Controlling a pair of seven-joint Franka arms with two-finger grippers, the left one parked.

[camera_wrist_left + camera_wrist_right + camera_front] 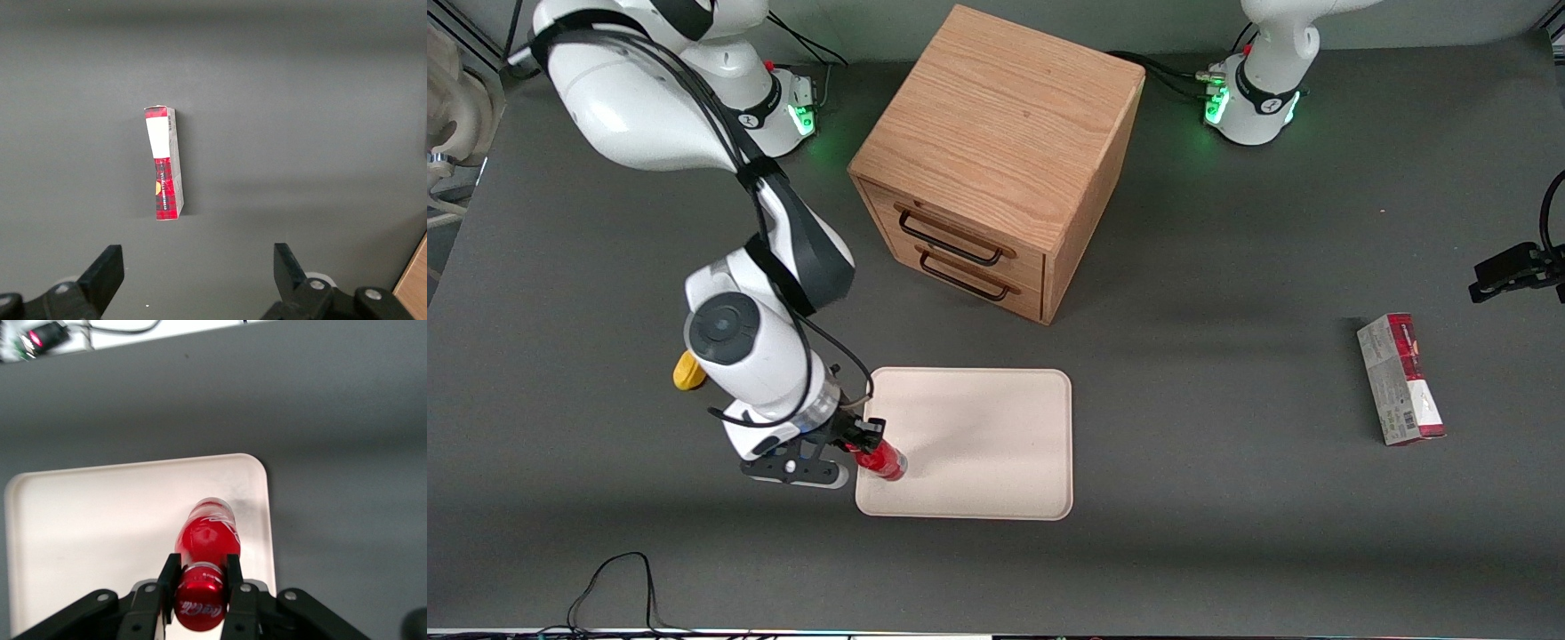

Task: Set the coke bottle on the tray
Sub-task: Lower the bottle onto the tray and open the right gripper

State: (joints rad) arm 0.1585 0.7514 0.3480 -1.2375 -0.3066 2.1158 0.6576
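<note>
The coke bottle (882,460) is small and red with a red cap. It hangs tilted above the cream-white tray (996,427), at the tray corner nearest the front camera on the working arm's end. My right gripper (864,437) is shut on the bottle's neck just under the cap. In the right wrist view the two black fingers (168,577) press both sides of the bottle (207,537), with the lettered cap nearest the camera and the tray (87,520) under it. The bottle's base is hidden.
A wooden two-drawer cabinet (996,160) stands farther from the front camera than the tray. A yellow lemon-shaped lump (687,372) lies beside the working arm. A red-and-grey carton (1400,378) lies toward the parked arm's end and shows in the left wrist view (164,163).
</note>
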